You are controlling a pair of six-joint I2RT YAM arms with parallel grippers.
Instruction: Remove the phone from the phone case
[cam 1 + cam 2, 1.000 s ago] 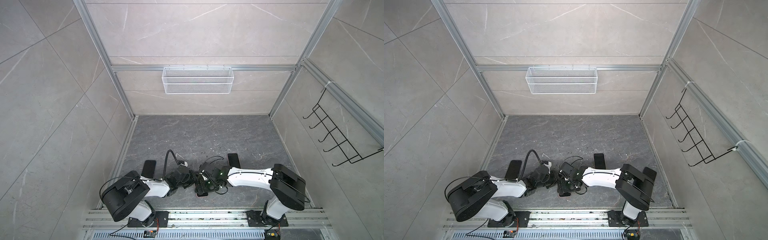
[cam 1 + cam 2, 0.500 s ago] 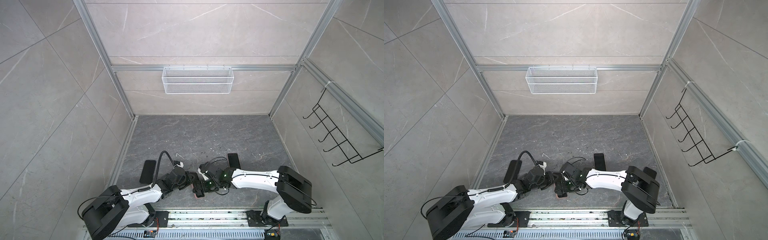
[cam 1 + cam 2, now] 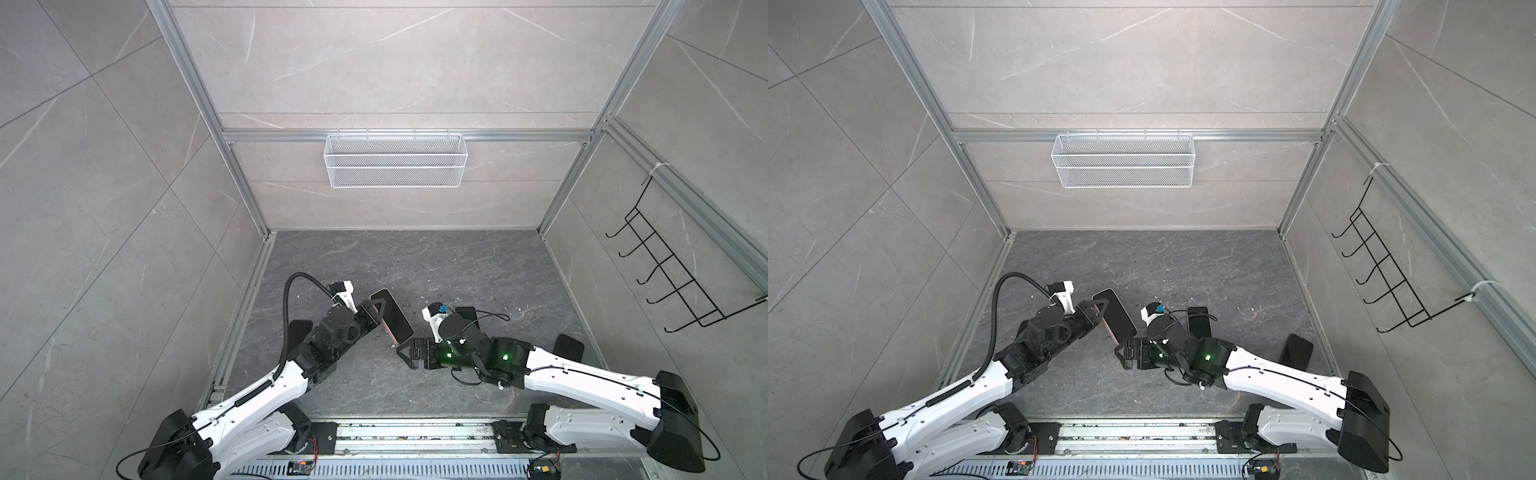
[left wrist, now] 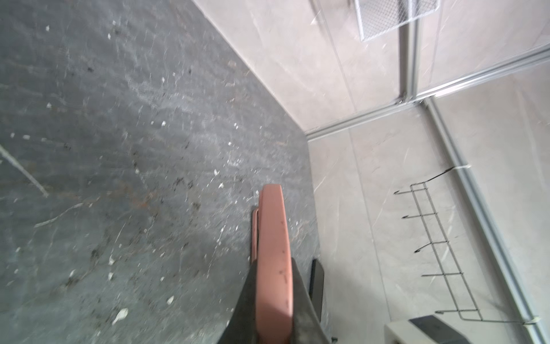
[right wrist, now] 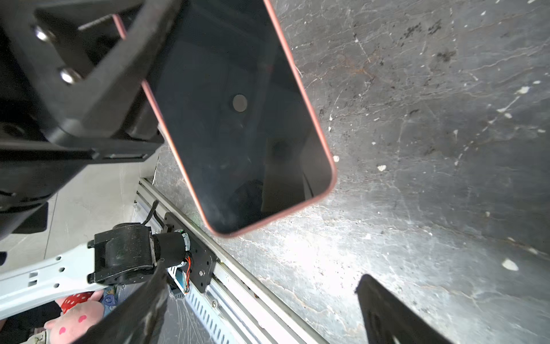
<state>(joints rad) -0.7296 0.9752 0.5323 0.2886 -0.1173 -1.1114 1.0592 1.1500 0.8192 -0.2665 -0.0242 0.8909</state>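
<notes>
As the left gripper (image 3: 379, 312) clamps it, phone (image 3: 394, 321): lifted off the desk (image 3: 415, 266), tilted, over the middle toward the front edge; screen dark.
Case (image 4: 272, 262): pink, around the phone's rim.
Right gripper (image 3: 405, 352): jaws spread wide, holding nothing, just beside the phone's lower end.
Other phones (image 3: 569, 347): three, dark, flat on the desk; two by its side edges.
Walls: white wire basket (image 3: 395, 160) at back, black hook rack (image 3: 673, 274) at right.

crops the pink-rimmed dark-glass phone (image 5: 238, 119) at the picture's edge; hides one side behind the black left gripper (image 3: 380, 316).
</notes>
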